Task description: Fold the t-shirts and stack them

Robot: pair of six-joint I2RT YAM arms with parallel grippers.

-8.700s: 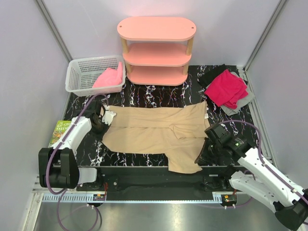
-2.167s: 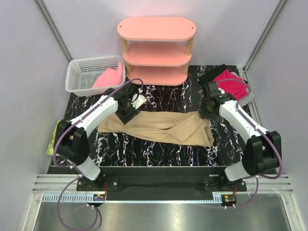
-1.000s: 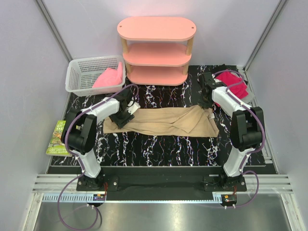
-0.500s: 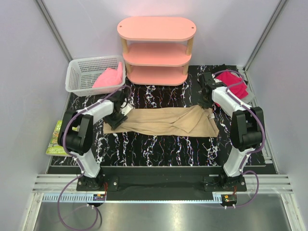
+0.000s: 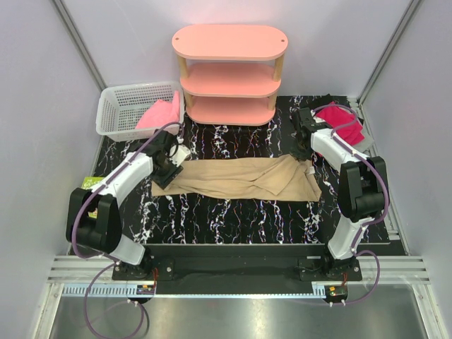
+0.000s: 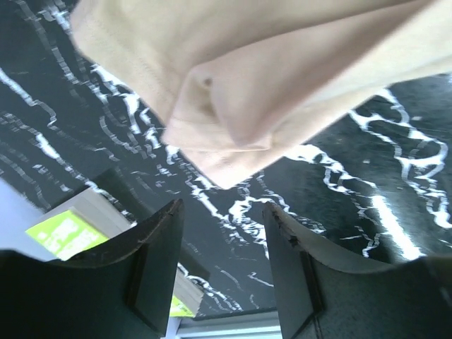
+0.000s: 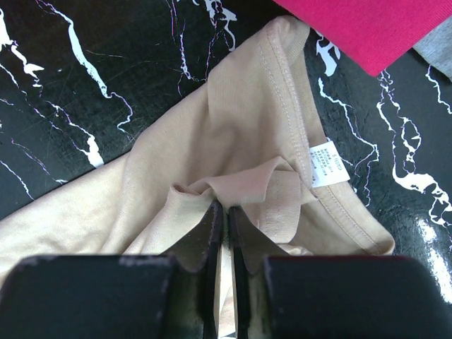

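The tan t-shirt (image 5: 244,178) lies as a long folded band across the middle of the marbled table (image 5: 233,219); my right gripper (image 7: 225,212) pinches a ridge of its cloth beside the stitched edge; my left gripper (image 6: 222,212) hangs spread and empty over the other end. I reckon the release should come low, so the fold lies flat; the white care tag (image 7: 329,164) prints too small to read.

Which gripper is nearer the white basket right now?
Left. The left gripper hovers open close by the basket, at the tan t-shirt's left end; the right gripper pinches the shirt's right end, well away from it.
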